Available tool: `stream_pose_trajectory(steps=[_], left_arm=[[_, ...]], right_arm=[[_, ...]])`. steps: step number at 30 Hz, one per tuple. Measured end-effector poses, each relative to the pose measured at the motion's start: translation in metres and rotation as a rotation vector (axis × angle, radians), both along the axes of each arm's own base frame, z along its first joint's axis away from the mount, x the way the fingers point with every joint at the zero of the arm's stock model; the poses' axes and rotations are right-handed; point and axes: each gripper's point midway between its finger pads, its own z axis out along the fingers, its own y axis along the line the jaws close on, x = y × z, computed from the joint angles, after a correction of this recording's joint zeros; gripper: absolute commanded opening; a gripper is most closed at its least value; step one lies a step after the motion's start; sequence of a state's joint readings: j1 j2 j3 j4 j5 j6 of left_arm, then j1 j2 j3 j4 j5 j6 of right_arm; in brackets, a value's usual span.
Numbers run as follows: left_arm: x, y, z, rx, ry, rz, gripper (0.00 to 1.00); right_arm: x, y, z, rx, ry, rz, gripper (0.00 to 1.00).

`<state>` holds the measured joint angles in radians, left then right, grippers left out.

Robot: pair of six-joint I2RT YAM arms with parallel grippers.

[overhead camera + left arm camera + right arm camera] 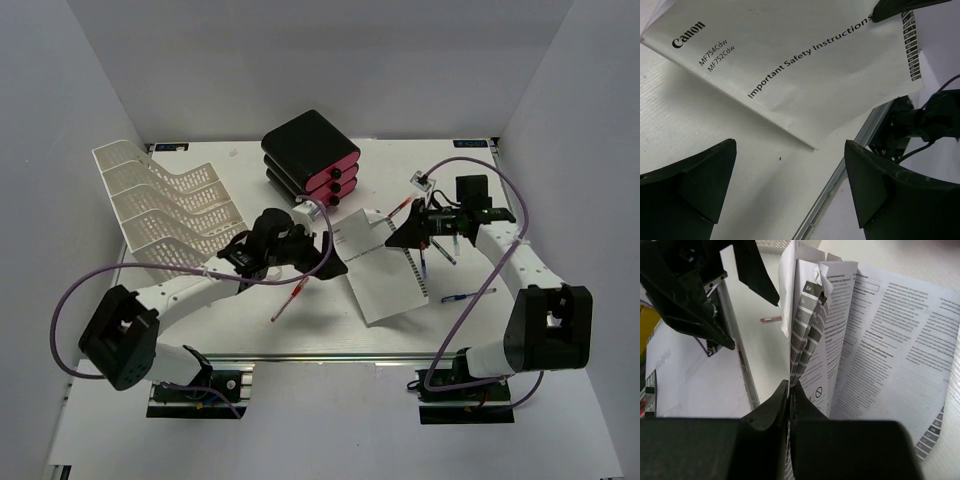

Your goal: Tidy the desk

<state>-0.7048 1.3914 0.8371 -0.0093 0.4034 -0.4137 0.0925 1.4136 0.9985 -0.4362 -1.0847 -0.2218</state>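
The desk [250, 335] spreads beneath the black-and-pink drawer unit [312, 158], which stands at its far edge. Just in front of that unit, a Canon safety booklet [385, 268] is pinched at its edge by the right gripper [789, 386], its jaws closed on the pages. The left gripper [790, 185] is spread wide and empty, front-left of the unit.

The fanned pages would best be gathered and supported before lifting, lest they tear.

Counted: one booklet, one drawer unit, one mesh paper tray [165, 205], two red pens [295, 298] and at least one blue pen [455, 298]. Further pens cannot be counted surely.
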Motion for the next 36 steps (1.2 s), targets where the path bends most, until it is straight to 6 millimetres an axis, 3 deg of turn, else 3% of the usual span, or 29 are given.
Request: stream_pose_trajectory(steps=[3,9,14,20,25,29,32,33,34,36], left_arm=[[-0.005,0.002,0.006,-0.049,-0.005,0.018,0.98],[-0.005,0.006,-0.007,-0.083,-0.006,0.067,0.98],[-0.005,0.005,-0.013,-0.129,-0.028,0.084,0.98],[0.000,-0.017,0.013,-0.259,-0.082,0.023,0.98],[-0.002,-0.032,0.040,-0.366,-0.103,-0.025,0.95],[-0.006,-0.037,0.059,-0.444,-0.096,-0.038,0.81],[-0.008,-0.040,0.072,-0.496,-0.094,-0.047,0.49],[-0.010,-0.041,0.076,-0.513,-0.094,-0.055,0.36],[-0.011,-0.041,0.079,-0.525,-0.094,-0.059,0.15],[-0.013,-0.043,0.086,-0.546,-0.093,-0.074,0.00]], right_arm=[[-0.008,0.002,0.017,0.032,-0.016,0.020,0.00],[-0.020,0.006,0.061,0.097,-0.086,0.056,0.00],[-0.037,0.009,0.086,0.148,-0.109,0.091,0.00],[-0.050,0.012,0.101,0.189,-0.108,0.117,0.00],[-0.060,0.015,0.100,0.211,-0.096,0.143,0.00],[-0.070,0.017,0.100,0.233,-0.095,0.160,0.00],[-0.076,0.018,0.104,0.245,-0.107,0.174,0.00],[-0.077,0.018,0.106,0.248,-0.113,0.176,0.00],[-0.078,0.018,0.107,0.249,-0.118,0.176,0.00],[-0.079,0.017,0.108,0.248,-0.132,0.173,0.00]])
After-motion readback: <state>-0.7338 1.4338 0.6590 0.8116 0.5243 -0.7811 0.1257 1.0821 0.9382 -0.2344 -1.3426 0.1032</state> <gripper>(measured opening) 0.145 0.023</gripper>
